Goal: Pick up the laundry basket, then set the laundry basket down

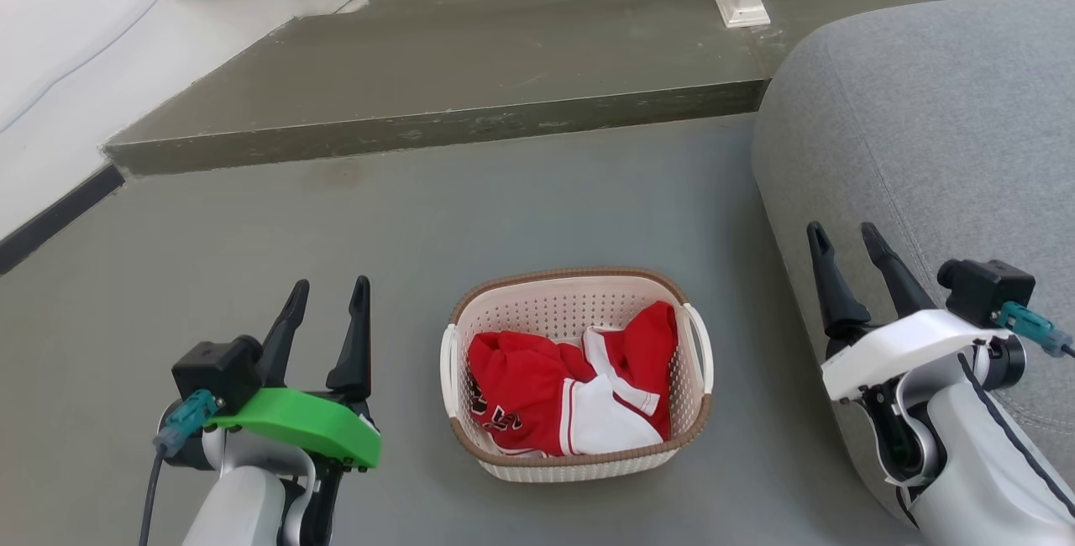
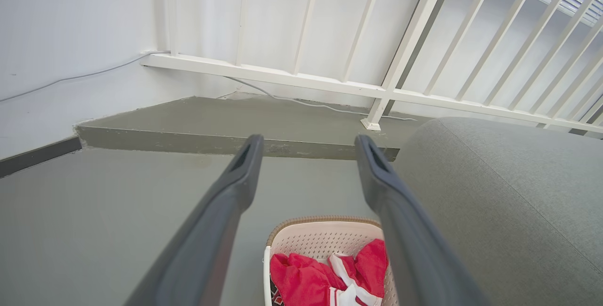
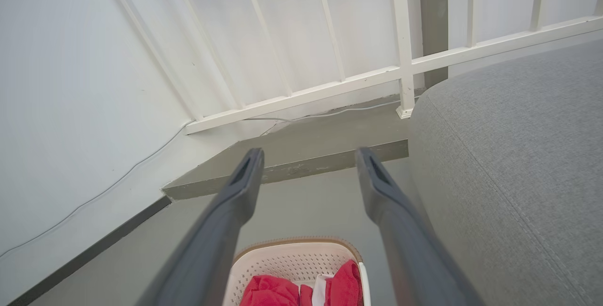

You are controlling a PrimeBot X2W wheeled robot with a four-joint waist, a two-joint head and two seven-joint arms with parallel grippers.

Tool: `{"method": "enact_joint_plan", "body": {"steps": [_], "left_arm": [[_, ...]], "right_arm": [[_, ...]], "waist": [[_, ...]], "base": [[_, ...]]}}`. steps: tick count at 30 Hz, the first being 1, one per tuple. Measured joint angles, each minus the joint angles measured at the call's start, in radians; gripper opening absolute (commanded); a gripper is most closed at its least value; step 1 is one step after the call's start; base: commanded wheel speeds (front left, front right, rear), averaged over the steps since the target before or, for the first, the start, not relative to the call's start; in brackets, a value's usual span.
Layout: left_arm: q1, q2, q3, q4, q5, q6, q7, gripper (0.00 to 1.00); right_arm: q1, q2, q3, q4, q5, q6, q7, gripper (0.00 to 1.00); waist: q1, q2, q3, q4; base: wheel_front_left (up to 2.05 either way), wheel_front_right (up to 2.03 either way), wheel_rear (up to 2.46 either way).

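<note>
We cannot read the print (image 1: 495,420) on red-and-white clothing (image 1: 537,386) in the cream perforated laundry basket (image 1: 579,464) on grey floor (image 1: 420,218). Flanking it, our left gripper (image 1: 330,284) and right gripper (image 1: 841,229) gape empty.

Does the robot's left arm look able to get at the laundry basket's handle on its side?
Probably yes: the left gripper hangs open beside the laundry basket, with just floor between it and the near white handle.
</note>
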Motion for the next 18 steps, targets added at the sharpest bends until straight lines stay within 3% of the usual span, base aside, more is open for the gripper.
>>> {"method": "enact_joint_plan", "body": {"steps": [3,4,18], "left_arm": [[0.006,-0.002,0.002,-0.004,0.009,-0.001,0.000,1.00],[0.009,-0.002,0.004,-0.008,0.009,-0.005,0.000,0.00],[0.042,-0.010,0.022,0.034,-0.067,-0.006,0.026,0.00]], "right_arm": [[0.012,0.004,-0.011,-0.006,-0.006,0.001,0.000,1.00],[0.013,0.005,-0.013,-0.009,-0.011,0.001,0.000,0.00],[0.062,0.037,-0.042,0.028,0.066,0.001,0.026,0.00]], "waist": [[0.0000,0.0000,0.000,0.002],[0.0000,0.0000,0.001,0.002],[0.0000,0.0000,-0.005,0.006]], "base": [[0.00,0.00,0.00],[0.00,0.00,0.00],[0.00,0.00,0.00]]}}
